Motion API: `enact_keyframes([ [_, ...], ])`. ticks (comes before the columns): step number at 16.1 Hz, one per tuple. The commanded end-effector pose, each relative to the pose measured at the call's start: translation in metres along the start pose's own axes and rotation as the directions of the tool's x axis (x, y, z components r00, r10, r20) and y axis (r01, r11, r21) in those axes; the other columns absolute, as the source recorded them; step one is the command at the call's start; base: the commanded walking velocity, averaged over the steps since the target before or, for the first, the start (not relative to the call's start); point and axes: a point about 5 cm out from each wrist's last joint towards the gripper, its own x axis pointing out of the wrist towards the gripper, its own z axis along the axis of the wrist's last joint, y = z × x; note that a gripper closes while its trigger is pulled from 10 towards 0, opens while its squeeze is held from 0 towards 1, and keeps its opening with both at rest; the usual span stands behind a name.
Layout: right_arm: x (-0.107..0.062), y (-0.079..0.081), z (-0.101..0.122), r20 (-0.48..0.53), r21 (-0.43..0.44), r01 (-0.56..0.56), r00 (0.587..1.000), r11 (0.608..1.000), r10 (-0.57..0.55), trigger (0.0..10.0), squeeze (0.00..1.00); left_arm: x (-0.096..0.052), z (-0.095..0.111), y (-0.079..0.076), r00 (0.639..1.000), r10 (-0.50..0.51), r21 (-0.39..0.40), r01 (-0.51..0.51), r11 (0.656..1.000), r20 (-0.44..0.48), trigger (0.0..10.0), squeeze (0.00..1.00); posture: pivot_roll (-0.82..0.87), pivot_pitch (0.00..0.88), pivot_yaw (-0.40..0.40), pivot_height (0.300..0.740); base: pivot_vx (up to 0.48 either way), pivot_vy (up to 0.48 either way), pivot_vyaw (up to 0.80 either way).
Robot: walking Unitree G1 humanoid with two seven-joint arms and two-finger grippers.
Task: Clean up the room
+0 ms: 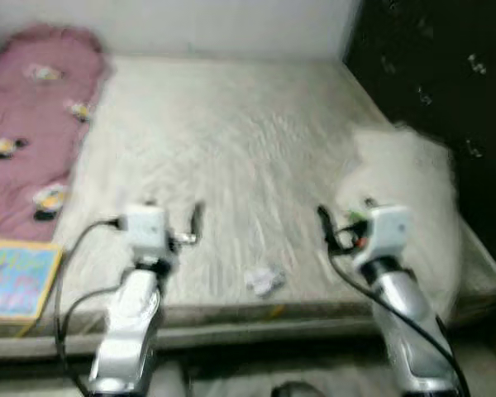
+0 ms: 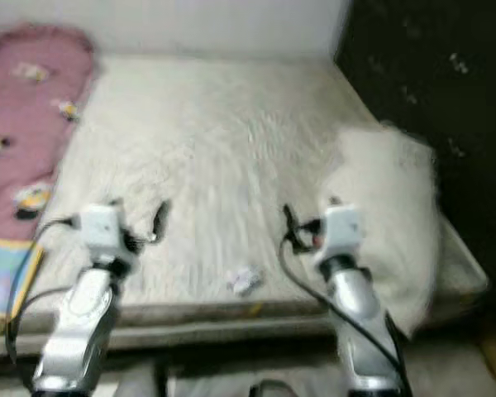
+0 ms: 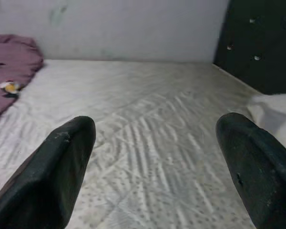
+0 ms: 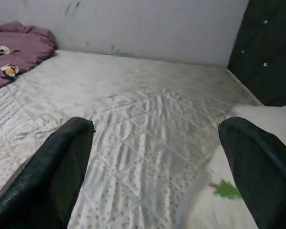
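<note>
Mattress (image 1: 231, 141) fills my head view, quilted white, with a mauve blanket (image 1: 29, 124) lengthwise along its left side and a white pillow (image 1: 413, 207) by the dark headboard (image 1: 438, 74) on the right. Left gripper (image 3: 155, 157) and right gripper (image 4: 155, 157) both hover over its near edge, fingers spread wide. Between them, nearer me, lies a small crumpled paper wad (image 1: 264, 281), too blurred to judge its axis.

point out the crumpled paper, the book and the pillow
crumpled paper (image 1: 264, 280), left eye view, middle of the wad near the bed's front edge
book (image 1: 18, 278), left eye view, middle of its blue cover
pillow (image 1: 413, 186), left eye view, middle of its white top
</note>
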Motion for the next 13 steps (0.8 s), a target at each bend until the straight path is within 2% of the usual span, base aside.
enact_keyframes([
  [1, 0.0064, 0.0135, 0.0064, 0.028, 0.016, -0.046, 0.999, 0.999, 0.046, 10.0, 0.0, -0.0038, -0.0012, 0.0164, 0.999, 0.047, 0.027, -0.046, 0.999, -0.011, 10.0, 0.0, 0.0, 0.046, -0.069, 0.673, 0.48, 0.0, 0.0],
  [2, 0.0067, 0.0133, 0.0061, 0.027, 0.017, -0.047, 0.999, 0.999, 0.047, 10.0, 0.0, -0.0034, -0.0014, 0.0161, 0.999, 0.045, 0.027, -0.045, 0.999, -0.011, 10.0, 0.0, 0.0, 0.042, -0.068, 0.673, 0.48, 0.0, 0.0],
  [13, 0.0064, 0.0142, 0.0062, 0.023, 0.042, -0.06, 0.998, 0.997, 0.059, 10.0, 0.0, -0.0021, -0.0038, 0.0173, 0.993, 0.111, 0.019, -0.111, 0.994, -0.033, 10.0, 0.0, 0.0, 0.048, -0.077, 0.673, 0.0, 0.0, 0.0],
])
